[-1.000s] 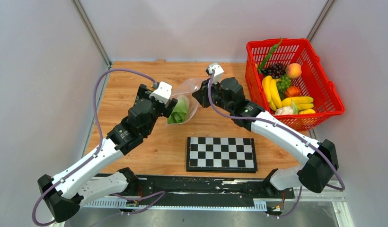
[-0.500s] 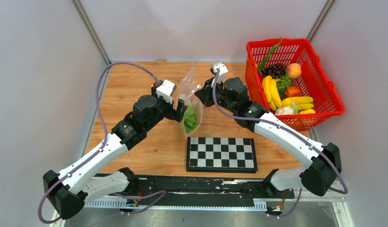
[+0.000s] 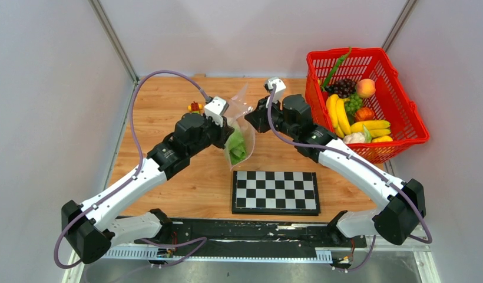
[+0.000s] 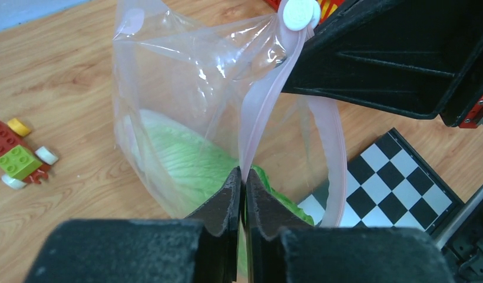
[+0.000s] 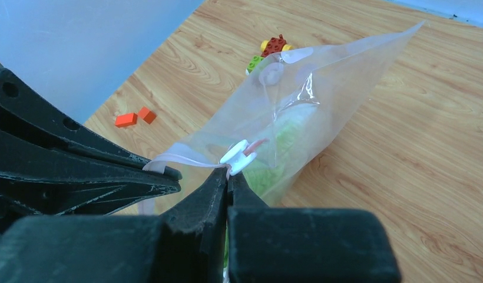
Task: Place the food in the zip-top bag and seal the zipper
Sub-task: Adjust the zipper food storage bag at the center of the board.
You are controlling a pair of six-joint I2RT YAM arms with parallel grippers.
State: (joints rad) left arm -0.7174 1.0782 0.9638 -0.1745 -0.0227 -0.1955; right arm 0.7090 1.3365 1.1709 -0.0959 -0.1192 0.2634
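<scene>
Clear bag (image 4: 168, 88), lettuce (image 4: 180, 159) inside (zipper (image 4: 261, 112) pink)

In the left wrist view the left end effector (image 4: 243, 183) covers the lower lettuce (image 4: 168, 153) and the bottom of the zip-top bag (image 4: 168, 76). The zipper (image 4: 261, 115) disappears between its fingers, and a large part of the chessboard (image 4: 398, 183) shows. In the right wrist view the right end effector (image 5: 227, 180) hides the bag's near end. From above, both sets of fingertips are hidden, and the toy-brick figure (image 3: 195, 107) near the far edge of the tabletop (image 3: 159, 100) is partly covered and too small to read.
</scene>
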